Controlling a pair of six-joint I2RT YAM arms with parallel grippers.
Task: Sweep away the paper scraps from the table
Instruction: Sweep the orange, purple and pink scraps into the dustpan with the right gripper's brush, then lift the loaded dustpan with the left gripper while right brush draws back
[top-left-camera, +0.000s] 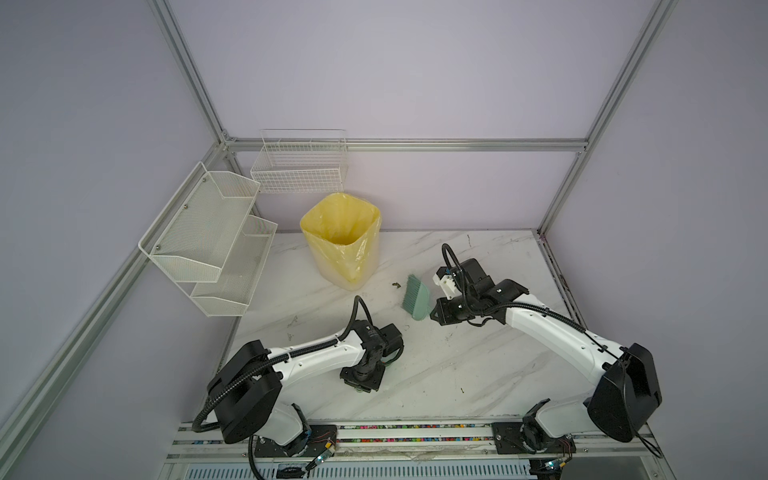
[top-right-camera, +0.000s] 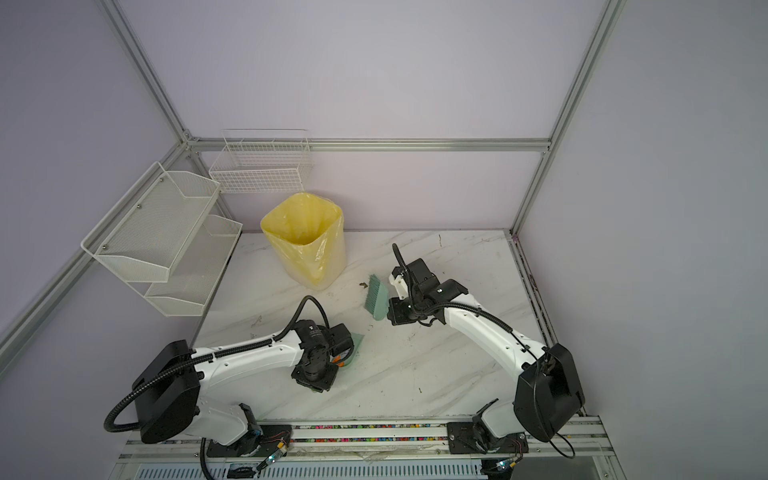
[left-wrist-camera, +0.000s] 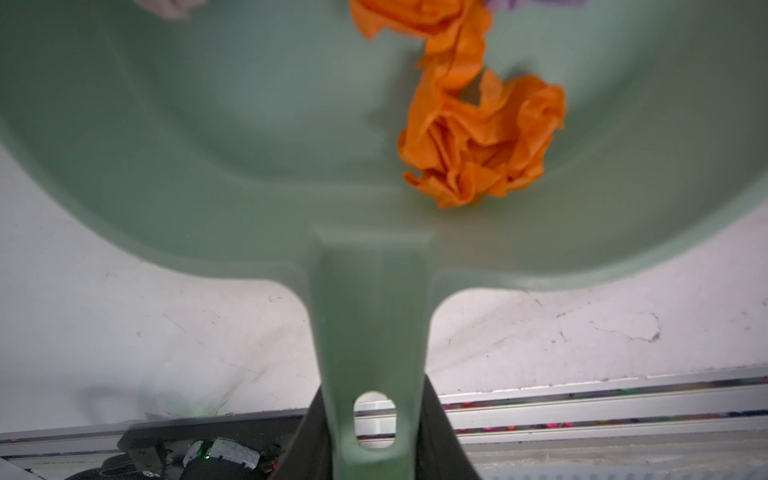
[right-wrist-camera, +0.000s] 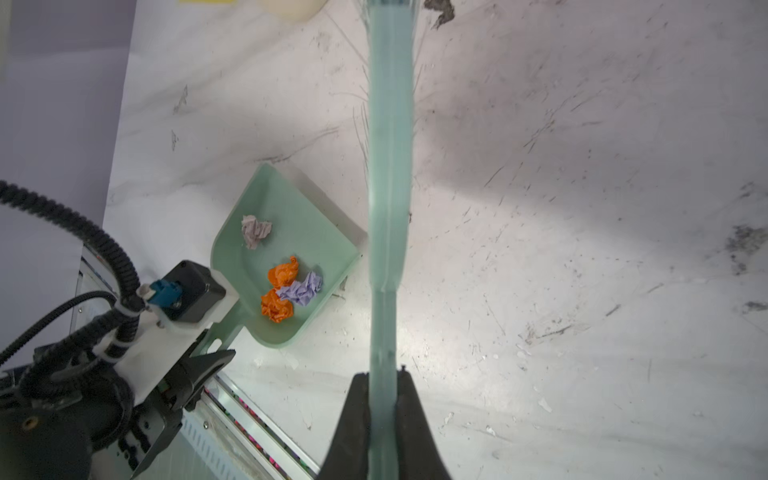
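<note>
My left gripper (left-wrist-camera: 374, 415) is shut on the handle of a pale green dustpan (left-wrist-camera: 249, 124), which lies low over the table (top-left-camera: 457, 374) at front centre. The paper scraps lie in the pan: two orange wads (right-wrist-camera: 276, 307), a lilac one (right-wrist-camera: 301, 289) and a paler one (right-wrist-camera: 255, 230). The orange wads (left-wrist-camera: 478, 141) show near the top of the left wrist view. My right gripper (right-wrist-camera: 384, 378) is shut on the handle of a green brush (right-wrist-camera: 390, 166). In both top views the brush (top-left-camera: 415, 297) hangs right of centre, bristles away from the arm. No scraps show on the bare table.
A bin with a yellow liner (top-left-camera: 340, 241) stands at the back left of the table. White mesh shelves (top-left-camera: 208, 237) and a wire basket (top-left-camera: 299, 166) hang on the left and back walls. A small dark speck (top-left-camera: 395, 284) lies beside the brush bristles.
</note>
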